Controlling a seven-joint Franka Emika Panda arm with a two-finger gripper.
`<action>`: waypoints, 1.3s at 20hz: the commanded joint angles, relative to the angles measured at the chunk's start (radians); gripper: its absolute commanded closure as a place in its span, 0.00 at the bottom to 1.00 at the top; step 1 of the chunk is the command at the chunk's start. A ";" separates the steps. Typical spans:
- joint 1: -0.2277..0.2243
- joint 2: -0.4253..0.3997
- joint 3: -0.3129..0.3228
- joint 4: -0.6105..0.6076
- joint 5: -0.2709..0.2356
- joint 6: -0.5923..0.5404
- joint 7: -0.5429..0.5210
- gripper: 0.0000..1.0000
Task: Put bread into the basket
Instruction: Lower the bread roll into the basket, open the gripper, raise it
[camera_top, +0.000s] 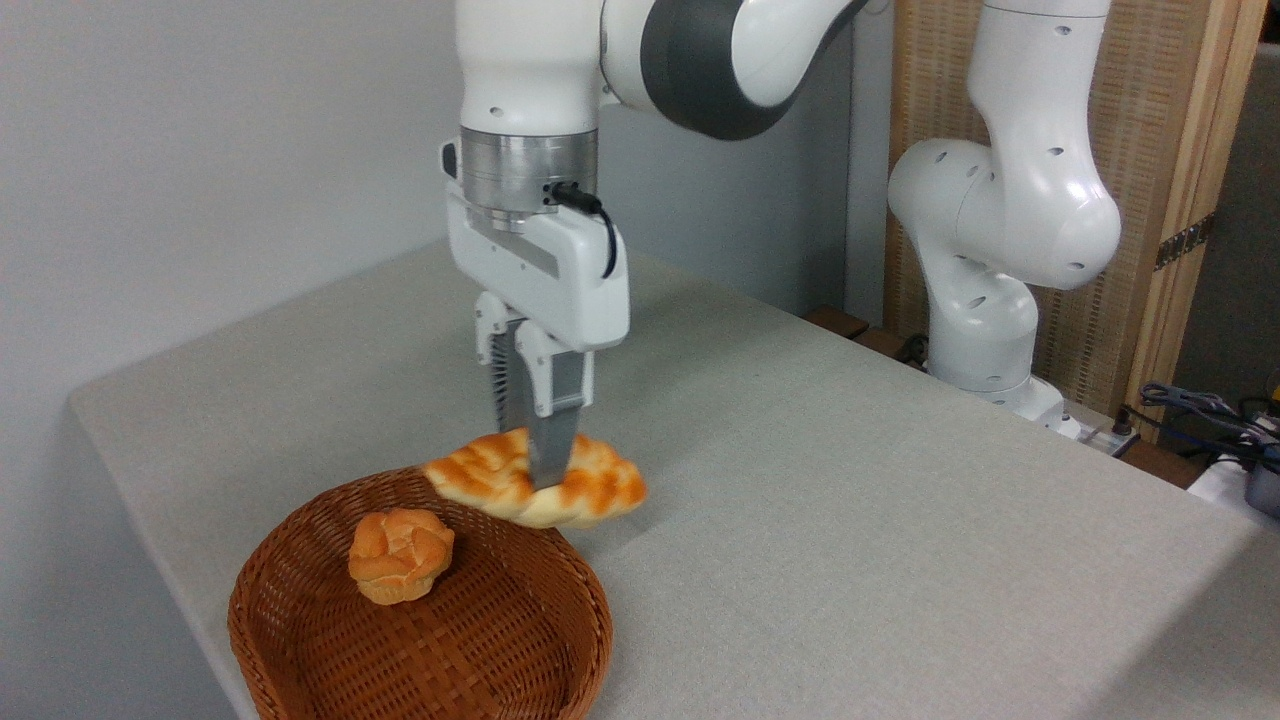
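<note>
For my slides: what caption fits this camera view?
Hand carries the bread above the basket rim.

Arm shell (1000, 200): glossy white rounded casings, dotted with small dark screw holes.
Joint cover (700, 60): a dark grey curved band is set between white segments at the 12 o'clock edge.
Wrist ring (527, 175): a brushed silver metal collar is seen under the white forearm.
Cable (598, 225): a thin black lead is plugged in at the collar's 3 o'clock side and looped down over the hand housing.
Gripper (540, 440): a white boxy housing with an inset grey diagonal stripe; two grey fingers, one ribbed along its edge.
Base column (985, 340): a white bulbous pedestal is visible at 3 o'clock.
</note>
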 joint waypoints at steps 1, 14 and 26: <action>0.000 0.032 0.003 0.017 -0.035 0.125 0.009 0.40; 0.000 0.093 0.003 0.017 -0.087 0.276 -0.116 0.00; 0.000 0.072 0.004 0.209 -0.067 -0.308 -0.178 0.00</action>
